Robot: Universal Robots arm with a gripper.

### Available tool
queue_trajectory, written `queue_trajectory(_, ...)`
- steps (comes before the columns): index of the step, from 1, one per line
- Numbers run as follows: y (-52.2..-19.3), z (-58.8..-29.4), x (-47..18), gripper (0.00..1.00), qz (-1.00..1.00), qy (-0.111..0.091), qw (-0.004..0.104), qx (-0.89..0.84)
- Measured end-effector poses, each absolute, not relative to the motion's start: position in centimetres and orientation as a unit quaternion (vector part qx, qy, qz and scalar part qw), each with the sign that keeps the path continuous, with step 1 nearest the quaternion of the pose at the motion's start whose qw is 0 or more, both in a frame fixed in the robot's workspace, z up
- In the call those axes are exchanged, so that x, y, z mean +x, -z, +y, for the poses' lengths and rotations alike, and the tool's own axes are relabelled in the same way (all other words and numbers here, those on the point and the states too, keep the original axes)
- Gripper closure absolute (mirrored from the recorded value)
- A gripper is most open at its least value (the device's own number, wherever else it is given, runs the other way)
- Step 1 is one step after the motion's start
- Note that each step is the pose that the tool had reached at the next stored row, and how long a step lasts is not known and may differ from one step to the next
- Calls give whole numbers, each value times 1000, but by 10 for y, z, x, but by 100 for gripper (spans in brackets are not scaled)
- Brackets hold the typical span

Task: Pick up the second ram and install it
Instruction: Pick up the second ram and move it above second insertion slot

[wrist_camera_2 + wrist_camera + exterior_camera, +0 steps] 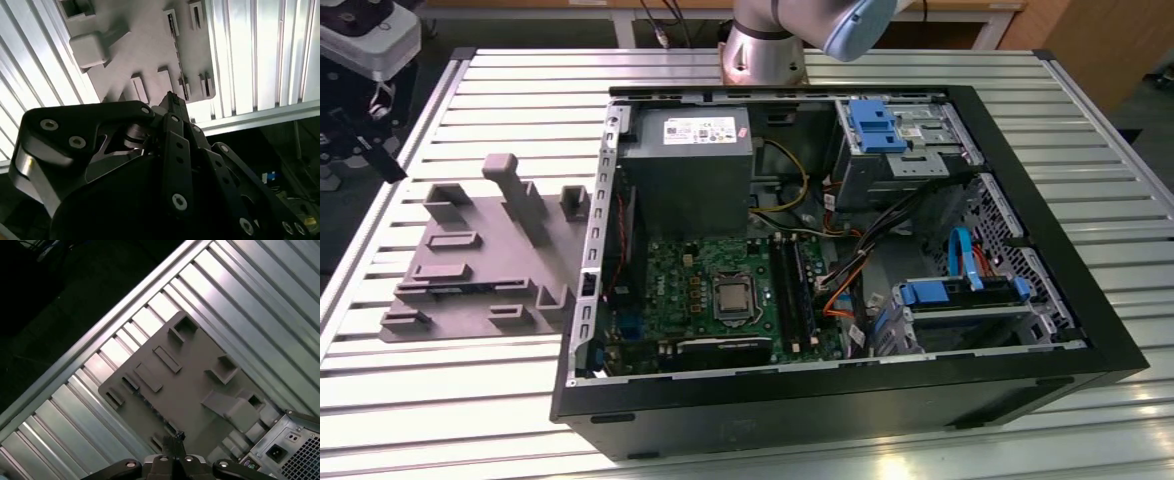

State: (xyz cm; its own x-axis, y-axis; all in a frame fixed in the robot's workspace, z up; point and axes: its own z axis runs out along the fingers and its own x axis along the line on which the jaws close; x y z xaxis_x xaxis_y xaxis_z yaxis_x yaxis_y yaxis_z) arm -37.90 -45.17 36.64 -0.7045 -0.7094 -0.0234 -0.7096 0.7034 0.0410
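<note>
My gripper (173, 98) hangs high over the grey moulded holder plate (145, 45), its black fingertips (177, 436) drawn together with nothing between them. On the plate (190, 370), along the row of slots under the fingertips, a thin dark strip stands on edge; it looks like the second ram (150, 405). In the exterior view the holder plate (467, 265) lies on the slatted table at the exterior view's left of the open computer case. Inside the case, the green board (707, 290) carries long black sockets (787, 285).
The open black case (854, 390) has a grey power supply (683, 165), blue drive brackets (874, 125) and loose cables (854, 270) beside the sockets. The arm's base (763, 50) stands behind the case. The plate has a tall upright post (520, 195). The table edge (100, 335) runs near the plate.
</note>
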Motion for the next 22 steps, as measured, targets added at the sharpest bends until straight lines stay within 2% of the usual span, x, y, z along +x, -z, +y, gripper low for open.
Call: queue_trajectory(22, -358, -452, -379, 89, 828, -23, -2, -561)
